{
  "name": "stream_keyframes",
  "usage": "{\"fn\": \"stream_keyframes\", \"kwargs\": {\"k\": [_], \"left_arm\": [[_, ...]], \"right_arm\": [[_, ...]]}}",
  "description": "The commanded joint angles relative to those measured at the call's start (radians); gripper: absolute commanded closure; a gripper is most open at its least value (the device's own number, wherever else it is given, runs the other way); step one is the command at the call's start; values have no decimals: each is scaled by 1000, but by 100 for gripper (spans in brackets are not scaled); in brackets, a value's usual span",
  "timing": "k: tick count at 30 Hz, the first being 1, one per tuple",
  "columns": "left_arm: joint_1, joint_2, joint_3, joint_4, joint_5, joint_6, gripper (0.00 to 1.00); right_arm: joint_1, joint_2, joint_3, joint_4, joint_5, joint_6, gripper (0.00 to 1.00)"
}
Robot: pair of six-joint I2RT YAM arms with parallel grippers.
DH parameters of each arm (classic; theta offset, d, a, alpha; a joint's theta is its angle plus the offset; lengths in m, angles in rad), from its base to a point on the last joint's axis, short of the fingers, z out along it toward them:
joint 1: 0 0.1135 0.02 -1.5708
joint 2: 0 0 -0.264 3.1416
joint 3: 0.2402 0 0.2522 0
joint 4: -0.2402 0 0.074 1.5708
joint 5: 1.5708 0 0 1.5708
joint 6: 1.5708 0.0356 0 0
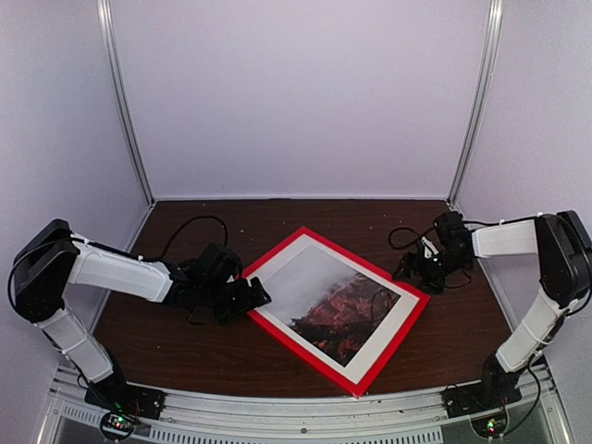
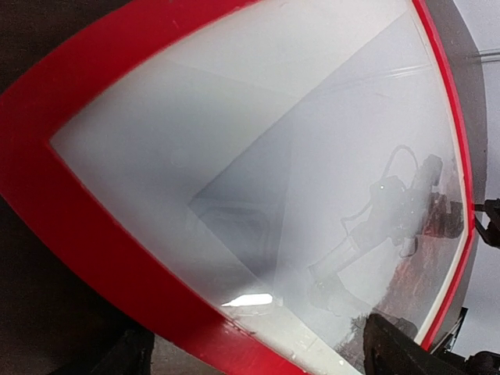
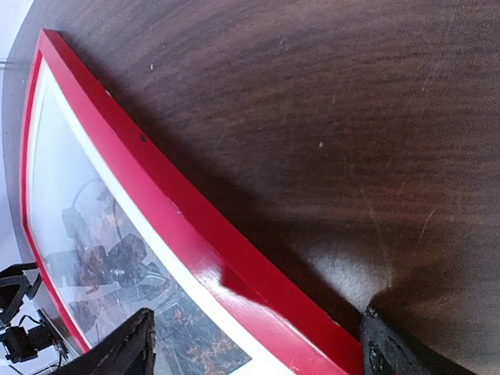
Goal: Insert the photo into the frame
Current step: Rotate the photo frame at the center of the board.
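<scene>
The frame lies flat on the dark table, turned diamond-wise, red front up. The photo shows inside it, with red-orange foliage under grey mist and a white border. My left gripper stands open at the frame's left corner. In the left wrist view its fingers straddle the red frame rim, and the misty photo shows under reflections. My right gripper stands open at the frame's right edge. In the right wrist view the frame rim runs between its fingertips, and the photo lies to the left.
The brown wooden table is enclosed by white walls at the back and both sides. A black cable loops behind the left arm, and another trails by the right wrist. A metal rail runs along the near edge.
</scene>
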Motion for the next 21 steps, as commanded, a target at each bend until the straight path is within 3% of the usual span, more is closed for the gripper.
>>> {"fn": "stream_keyframes", "kwargs": {"k": [1,5,10,21], "left_arm": [[35,66,64,47,47,36,7],[83,138,146,34,84,96,8],[135,261,365,-96,131,233,7],[212,459,666,-224,266,378,6]], "right_arm": [[47,-67,-79,-26,-14,34,11],[92,-138,-160,8,-3,86,11],[168,-220,-257,67,18,184,11],[435,-317,-361,157,117,375,11]]}}
